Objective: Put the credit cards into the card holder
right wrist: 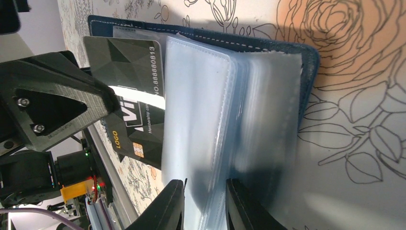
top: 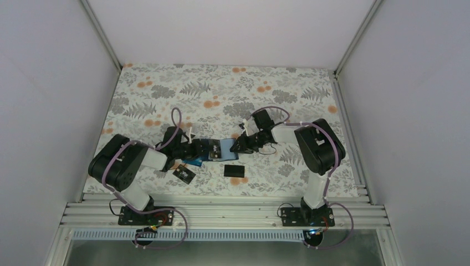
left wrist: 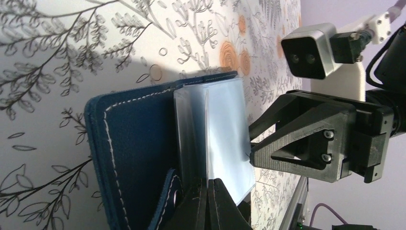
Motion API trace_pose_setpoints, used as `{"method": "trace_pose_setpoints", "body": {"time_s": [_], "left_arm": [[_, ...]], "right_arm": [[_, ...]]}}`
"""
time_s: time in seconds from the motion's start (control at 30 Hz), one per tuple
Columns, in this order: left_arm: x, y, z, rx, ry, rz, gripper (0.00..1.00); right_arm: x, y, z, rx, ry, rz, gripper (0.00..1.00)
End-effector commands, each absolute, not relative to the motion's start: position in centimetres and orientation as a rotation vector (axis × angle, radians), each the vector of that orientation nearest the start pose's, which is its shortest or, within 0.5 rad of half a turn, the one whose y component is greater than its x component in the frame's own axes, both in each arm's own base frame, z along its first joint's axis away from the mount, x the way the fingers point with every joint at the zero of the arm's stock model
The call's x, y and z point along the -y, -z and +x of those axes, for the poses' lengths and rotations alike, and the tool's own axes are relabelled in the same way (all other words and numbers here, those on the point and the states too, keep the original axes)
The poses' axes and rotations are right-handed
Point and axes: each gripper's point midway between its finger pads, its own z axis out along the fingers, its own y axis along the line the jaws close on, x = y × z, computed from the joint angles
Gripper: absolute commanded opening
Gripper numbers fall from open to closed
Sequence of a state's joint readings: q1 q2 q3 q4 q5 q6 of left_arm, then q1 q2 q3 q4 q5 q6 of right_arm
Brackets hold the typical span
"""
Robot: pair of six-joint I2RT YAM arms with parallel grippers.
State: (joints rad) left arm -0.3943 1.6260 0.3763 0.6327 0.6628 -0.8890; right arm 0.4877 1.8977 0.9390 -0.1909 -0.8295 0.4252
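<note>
Black card (right wrist: pixel 131 62) reading "NO.88880813" pinched in left hand (left wrist: pixel 208 189); right hand (right wrist: pixel 205 184) clamps sleeves of card holder (right wrist: pixel 268 120).

Top view: left gripper (top: pixel 205 148) and right gripper (top: pixel 235 145) cover only the ends of the wallet (top: pixel 221 147); its pockets are too small to make out. Teal card (top: pixel 194 161) lies partly under the left gripper. Print on the marked black card (top: pixel 184 174) is unreadable.

Right wrist view: held black card (right wrist: pixel 136 96) has one edge behind the clear sleeves (right wrist: pixel 201 96) and the middle of another behind the left finger. Nearest sleeves are blurred. Right fingers (right wrist: pixel 170 206) are cut off by the bottom edge.
</note>
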Motion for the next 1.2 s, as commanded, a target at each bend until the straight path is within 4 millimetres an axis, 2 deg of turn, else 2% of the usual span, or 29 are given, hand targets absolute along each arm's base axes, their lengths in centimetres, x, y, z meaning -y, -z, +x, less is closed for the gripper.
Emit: {"method": "trace_pose_setpoints", "body": {"time_s": [0.0, 0.13, 0.43, 0.77, 1.17], "left_arm": [[22.8, -3.3, 26.8, -2.447, 1.441, -0.224, 0.02], [22.8, -2.6, 26.5, -2.479, 1.475, -0.282, 0.02], [22.6, -2.2, 26.2, -2.519, 1.504, -0.378, 0.02], [23.2, -4.0, 27.3, -2.491, 1.505, -0.271, 0.02], [23.8, -3.5, 28.1, -2.514, 1.509, -0.228, 0.02]], "right_arm": [[-26.6, 1.3, 25.9, -2.943, -1.174, -0.284, 0.25], [-26.6, 1.4, 25.9, -2.945, -1.172, -0.282, 0.25], [-26.5, 1.5, 25.7, -2.953, -1.174, -0.278, 0.25], [-26.5, 1.6, 25.8, -2.955, -1.169, -0.281, 0.28], [-26.6, -0.2, 26.3, -2.919, -1.160, -0.311, 0.39]]}}
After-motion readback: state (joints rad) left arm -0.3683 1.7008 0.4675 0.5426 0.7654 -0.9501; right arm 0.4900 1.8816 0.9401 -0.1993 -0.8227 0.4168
